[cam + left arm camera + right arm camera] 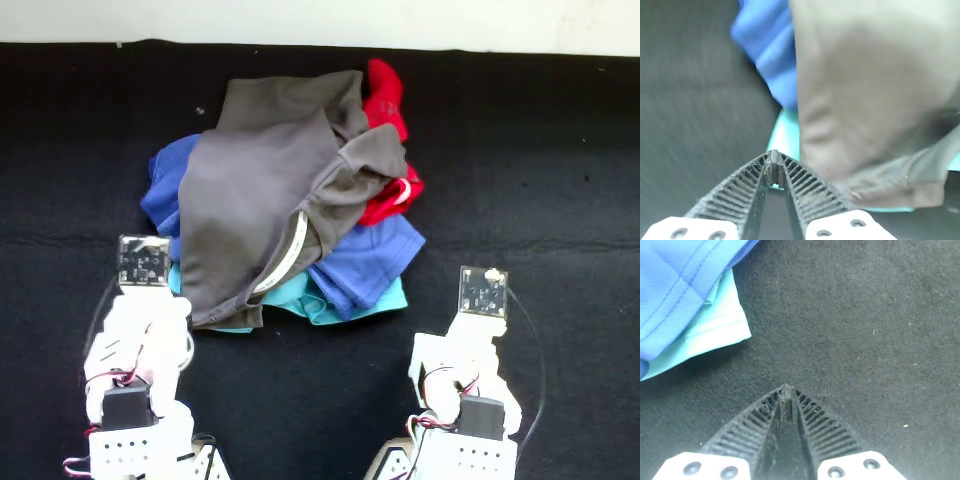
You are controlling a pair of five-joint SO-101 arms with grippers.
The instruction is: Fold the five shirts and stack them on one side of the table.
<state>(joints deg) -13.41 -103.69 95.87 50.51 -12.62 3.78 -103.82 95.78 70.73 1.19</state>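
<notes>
On the black cloth-covered tabletop [560, 150] we see the shirts lying unfolded in one loose heap, around the middle and toward the far edge. A crumpled grey shirt [250, 190] lies on top and covers most of the heap, with a pale collar band showing along its open edge. A bright blue shirt [165, 185] sticks out from under it on the left. More blue fabric [370, 260] spreads out on the right; we cannot tell whether that is the same garment or another. A red shirt [385, 100] shows at the far right of the heap, partly tucked beneath the grey one. A turquoise shirt [310, 298] lies at the bottom, its hem showing along the near edge.

The left arm [135, 340] stands at the near left, its wrist just beside the heap's near-left corner. The left arm's jaws are pressed together at the tips and hold nothing. They sit low over the tabletop, close to the turquoise hem and the grey shirt's edge.

The right arm [465, 365] stands at the near right, apart from the heap. The right arm's jaws are likewise closed tip to tip and hold nothing. They hang over bare black cloth, near the turquoise corner and the blue fabric without touching them.
</notes>
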